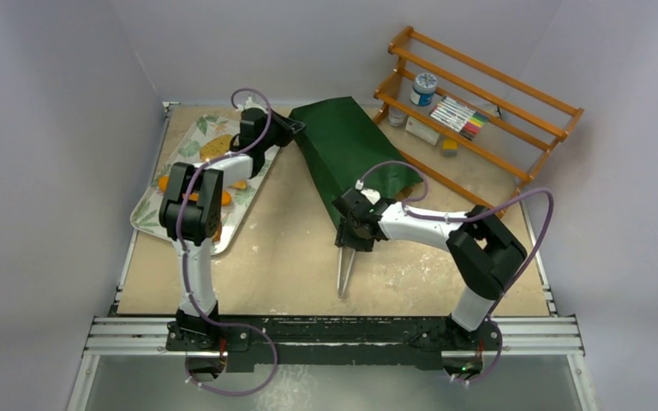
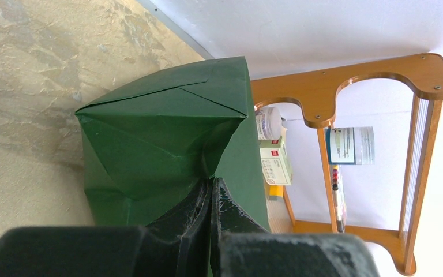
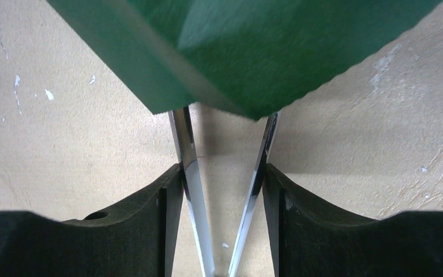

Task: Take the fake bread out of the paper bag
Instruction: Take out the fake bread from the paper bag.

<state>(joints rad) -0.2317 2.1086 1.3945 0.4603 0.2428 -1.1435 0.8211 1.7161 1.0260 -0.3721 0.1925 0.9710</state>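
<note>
A tall dark green rectangular paper bag (image 1: 343,145) is laid on its side at the far middle of the beige table (image 1: 266,257). Its long axis runs far-left to near-right, with the folded bottom pointed far-left and the brown-lined mouth near-right. The left gripper (image 2: 210,190) is closed tight on a fold of the bag's bottom, and a green sliver is seen between the fingers. The right gripper (image 3: 222,173), partly open at the mouth, is around both blades of long metal tongs (image 1: 343,272), not yet closed on them. The tong tips are hidden behind the bag's edge. The bag's contents cannot be made out. Orange-brown bread pieces (image 1: 216,145) on a floral tray (image 1: 150,210) at left are partly covered by the left arm.
</note>
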